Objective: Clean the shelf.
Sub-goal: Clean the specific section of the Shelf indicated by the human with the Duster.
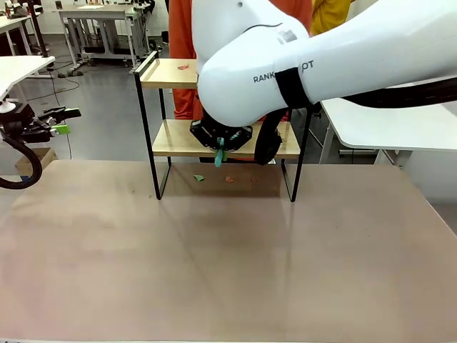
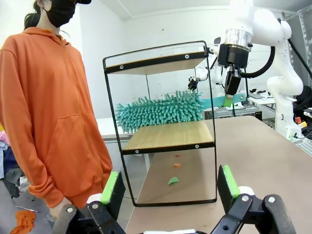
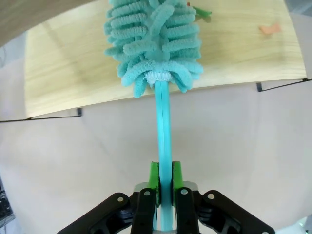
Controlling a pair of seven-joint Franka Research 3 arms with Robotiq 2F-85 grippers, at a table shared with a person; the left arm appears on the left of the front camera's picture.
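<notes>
Clamping duster (image 3: pixel 153 44), right fingers (image 3: pixel 153 175) face shelf (image 3: pixel 63 78).

White worktables (image 1: pixel 96 13) stand on a grey floor (image 1: pixel 107 121); the wall (image 2: pixel 161 29) is plain white.

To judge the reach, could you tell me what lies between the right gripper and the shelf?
In the right wrist view, the duster's teal handle spans it, over bare table.
</notes>
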